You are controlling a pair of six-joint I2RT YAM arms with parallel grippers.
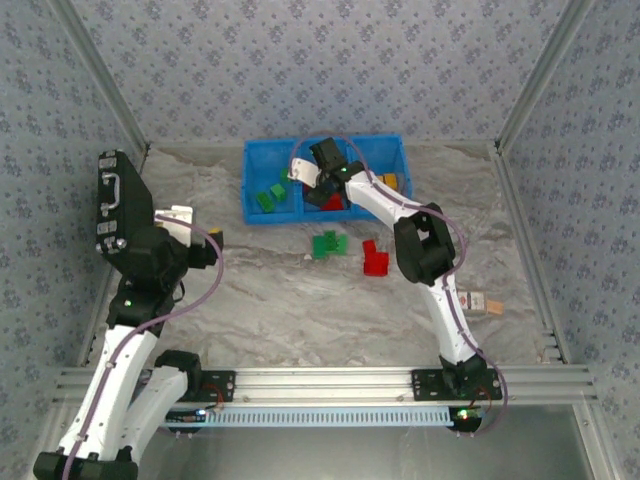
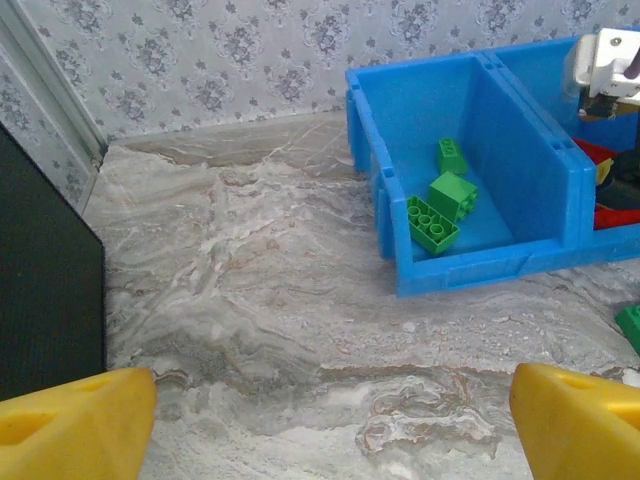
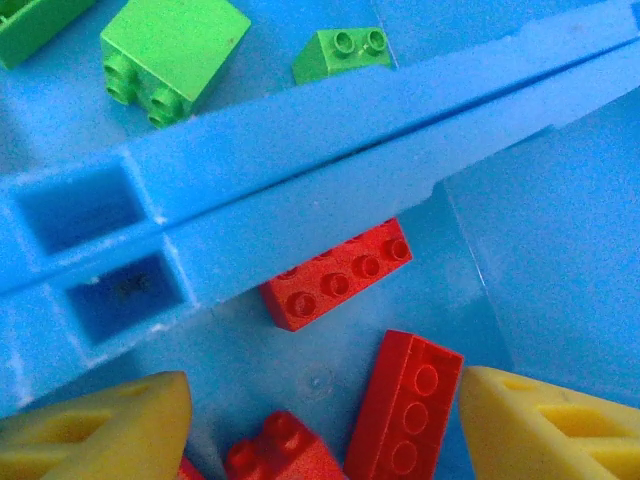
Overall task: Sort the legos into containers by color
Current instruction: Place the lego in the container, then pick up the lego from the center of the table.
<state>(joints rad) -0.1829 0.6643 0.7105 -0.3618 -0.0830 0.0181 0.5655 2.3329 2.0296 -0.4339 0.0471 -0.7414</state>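
- One blue bin (image 1: 247, 185), three compartments (image 2: 495, 225) side by side.
- Three green legos (image 2: 453, 194) in the left compartment.
- Three red legos (image 3: 340, 275) plainly seen in the middle one; a further red sliver at the frame's edge is uncertain.
- Two loose heaps on the table (image 1: 300, 300): one green cluster (image 1: 328, 243), one red cluster (image 1: 374, 258); bricks in each unclear.
- One black case (image 1: 112, 195), one small box (image 1: 487, 303).

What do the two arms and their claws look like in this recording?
The left arm and right arm have white links joined by bulky black joints. A thin lilac cable loops along each, and small green lights glow on them. The left claw and right claw have blunt yellow fingers with moulded recesses.
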